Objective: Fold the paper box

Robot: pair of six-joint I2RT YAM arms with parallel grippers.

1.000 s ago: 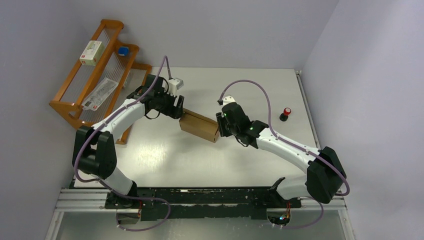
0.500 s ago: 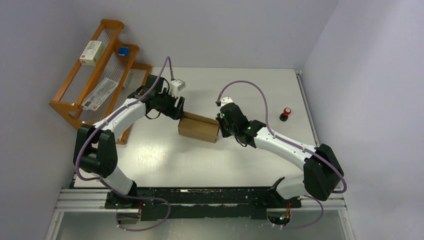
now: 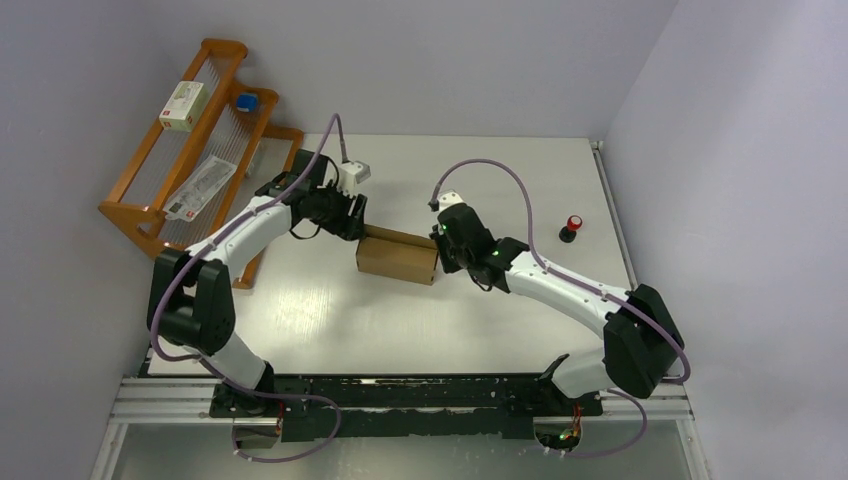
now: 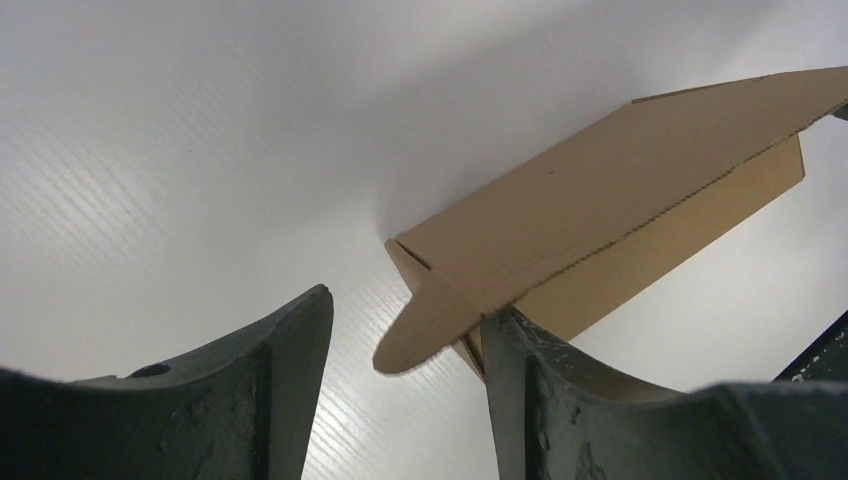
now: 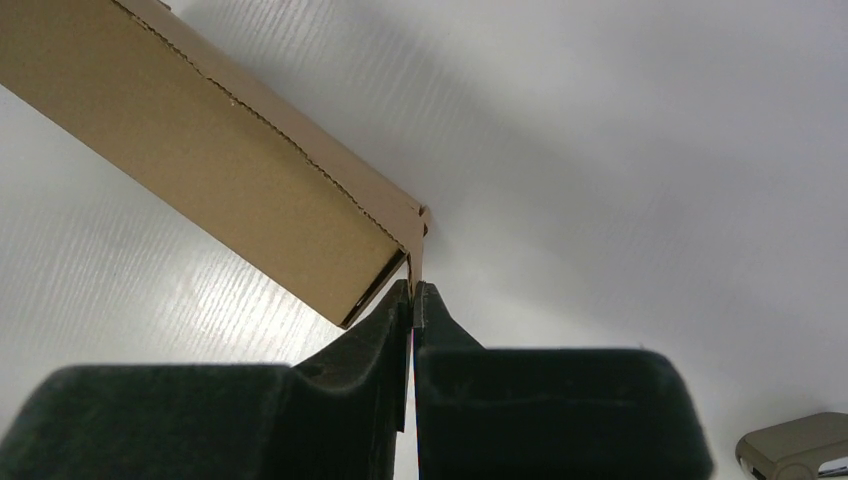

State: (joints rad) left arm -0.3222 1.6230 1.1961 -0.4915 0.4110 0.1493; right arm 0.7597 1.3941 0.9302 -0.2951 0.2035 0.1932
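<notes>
Two arms reach in from the near edge of the white table (image 3: 520, 180) and meet at the paper box (image 3: 397, 257), which sits about mid-table between them. It's plain brown corrugated cardboard, already a long low rectangular shape lying on its side, no print on it anywhere.

The right gripper (image 5: 412, 300) is pinched tight on a thin flap sticking out at the box's right end corner. At the other end, the left gripper (image 4: 405, 320) has its jaws partway apart, with a rounded tab of the box poking into the gap. One finger touches the cardboard, the other stands clear, so nothing's clamped there.

Further back on the right there's a small red button (image 3: 573, 226) on a black base, well apart from everything. Far left is an orange wooden rack (image 3: 222, 47) leaning at the wall, holding a small white carton (image 3: 184, 105) with a green and red label, a blue item (image 3: 245, 101) and a clear plastic packet (image 3: 200, 187) with a red mark. Writing's too small to read.
</notes>
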